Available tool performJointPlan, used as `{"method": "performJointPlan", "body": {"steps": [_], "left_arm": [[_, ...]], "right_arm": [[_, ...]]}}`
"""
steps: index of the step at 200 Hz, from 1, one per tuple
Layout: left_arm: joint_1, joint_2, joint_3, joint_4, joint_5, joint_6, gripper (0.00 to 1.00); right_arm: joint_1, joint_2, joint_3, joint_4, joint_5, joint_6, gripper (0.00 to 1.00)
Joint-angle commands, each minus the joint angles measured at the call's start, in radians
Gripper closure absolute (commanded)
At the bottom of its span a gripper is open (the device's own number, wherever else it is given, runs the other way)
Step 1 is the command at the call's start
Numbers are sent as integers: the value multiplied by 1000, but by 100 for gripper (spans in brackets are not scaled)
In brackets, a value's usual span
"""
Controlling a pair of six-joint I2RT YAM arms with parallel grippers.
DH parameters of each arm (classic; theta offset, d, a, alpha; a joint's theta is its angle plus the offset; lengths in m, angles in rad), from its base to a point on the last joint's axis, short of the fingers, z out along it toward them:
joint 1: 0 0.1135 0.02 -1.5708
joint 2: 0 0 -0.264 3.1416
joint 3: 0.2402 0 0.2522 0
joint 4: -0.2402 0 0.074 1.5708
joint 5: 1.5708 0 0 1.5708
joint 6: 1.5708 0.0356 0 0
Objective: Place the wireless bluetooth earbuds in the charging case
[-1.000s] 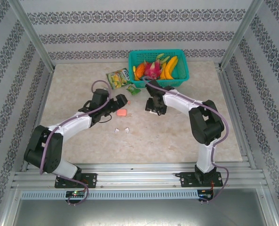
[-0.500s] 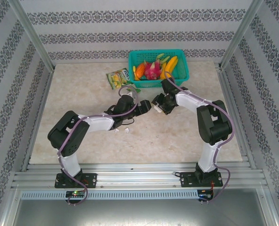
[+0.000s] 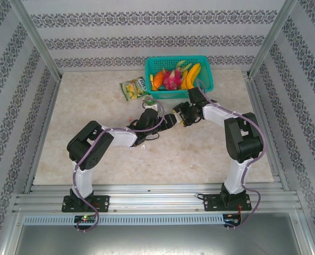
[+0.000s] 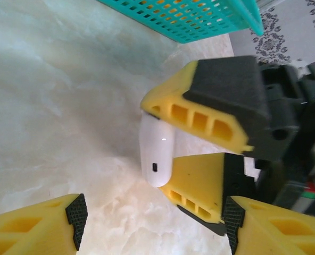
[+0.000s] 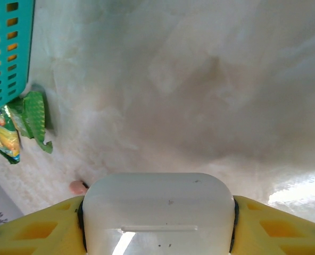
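A white charging case (image 5: 157,207), lid closed, sits clamped between the yellow fingers of my right gripper (image 5: 157,223). In the top view that gripper (image 3: 182,113) hangs over the table's middle, just in front of the basket. My left gripper (image 3: 170,120) faces it closely from the left. In the left wrist view the case (image 4: 157,151) stands on end between the right gripper's fingers (image 4: 200,109), just beyond my left gripper (image 4: 155,215), which is open with nothing between its pads. Two white earbuds peek out beside the left forearm. A small pink piece (image 5: 77,186) lies on the table.
A teal basket (image 3: 208,85) of fruit stands at the back centre, its wall close in both wrist views (image 4: 189,18) (image 5: 8,48). A yellow-green snack packet (image 3: 133,88) and a small green one (image 3: 151,102) lie left of it. Metal frame posts border the table.
The left arm has swung right across the table up to the right gripper, and its jaws have narrowed. The right gripper has shifted slightly right with the case.
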Motion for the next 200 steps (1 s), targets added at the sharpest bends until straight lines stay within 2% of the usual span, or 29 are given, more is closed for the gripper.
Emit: {"method": "performJointPlan", "body": {"steps": [1,66,100,200], "left_arm": [[-19,30,41,77,-5,-15,30],[-19,119,110,112,-12,-32,36],[-20,157,140,135,-22,-43,43],[-19,198,184,142,-33,-49,57]], "right_arm": [[-12,-48,-11,26,-28,39,41],[-15,-72,-31,35,-34,50,41],[-11,-73,-39,43,-36,55,41],[-9,-70,-54,59,-40,63,41]]}}
